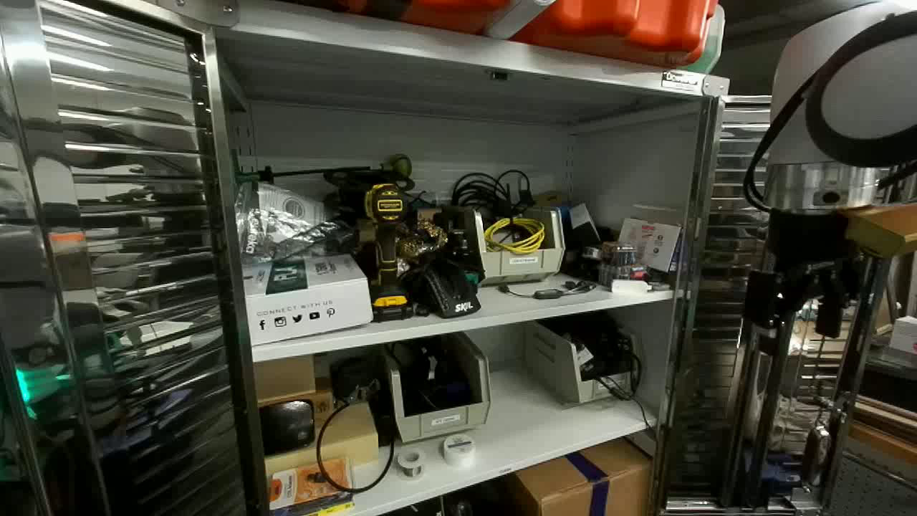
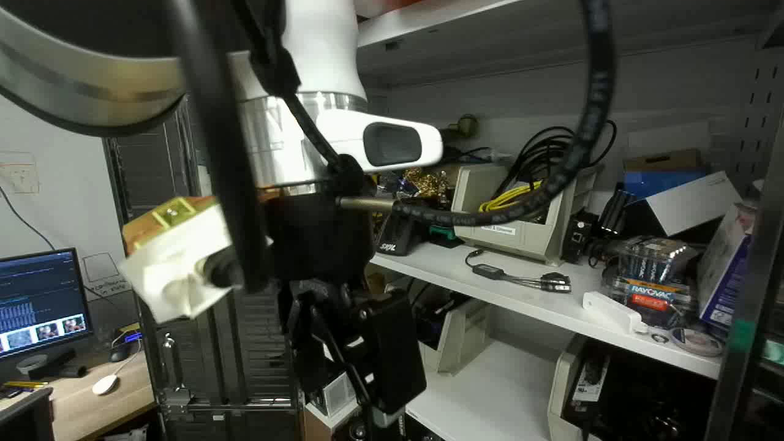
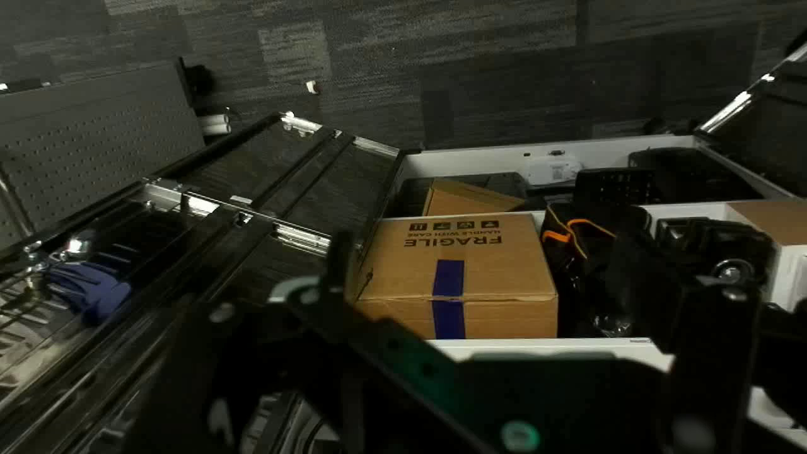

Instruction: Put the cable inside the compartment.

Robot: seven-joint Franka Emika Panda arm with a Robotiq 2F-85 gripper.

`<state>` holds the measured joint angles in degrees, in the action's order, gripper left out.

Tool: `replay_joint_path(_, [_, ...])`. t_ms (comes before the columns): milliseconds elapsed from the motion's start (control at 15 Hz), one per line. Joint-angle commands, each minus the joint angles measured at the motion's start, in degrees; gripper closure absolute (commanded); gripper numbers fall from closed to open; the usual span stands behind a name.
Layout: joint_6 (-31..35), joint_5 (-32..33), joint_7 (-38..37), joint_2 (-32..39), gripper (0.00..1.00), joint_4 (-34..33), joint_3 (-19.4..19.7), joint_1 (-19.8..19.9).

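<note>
Nearest of all in the wrist view, the pincer [image 3: 504, 271] is standing spread, gripping nothing. In an exterior view, a loose black cable [image 1: 550, 294], presumably the task's, is lying just beside the cream compartment [image 1: 526, 271] that is holding a yellow coil [image 1: 523, 246]; the pincer is hanging well apart. In an exterior view, the same cable [image 2: 490, 272] is lying ungrasped: nothing is looking done, and reaching, grasping and lowering it in are all remaining.

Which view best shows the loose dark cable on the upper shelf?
An exterior view, where the loose dark cable shows larger and unobstructed. In an exterior view the cable also appears, smaller; I can't make it out in the wrist view.
</note>
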<state>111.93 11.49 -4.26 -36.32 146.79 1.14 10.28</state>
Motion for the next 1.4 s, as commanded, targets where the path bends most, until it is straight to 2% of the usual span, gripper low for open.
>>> replay_joint_path(0, [-0.19,0.41,-0.39,-0.01,0.0,-0.38,0.67,-0.81])
replay_joint_path(600, [-0.19,0.42,-0.38,-0.26,0.0,-1.03,0.67,-0.81])
replay_joint_path(733, [1.0,0.09,-1.14,1.71,0.0,-1.55,0.46,-0.97])
replay_joint_path(1067, [7.72,-0.5,-7.31,12.56,0.0,-4.99,-1.48,-1.59])
replay_joint_path(1333, [15.13,-0.9,-17.81,21.68,0.0,-9.58,-3.31,-1.6])
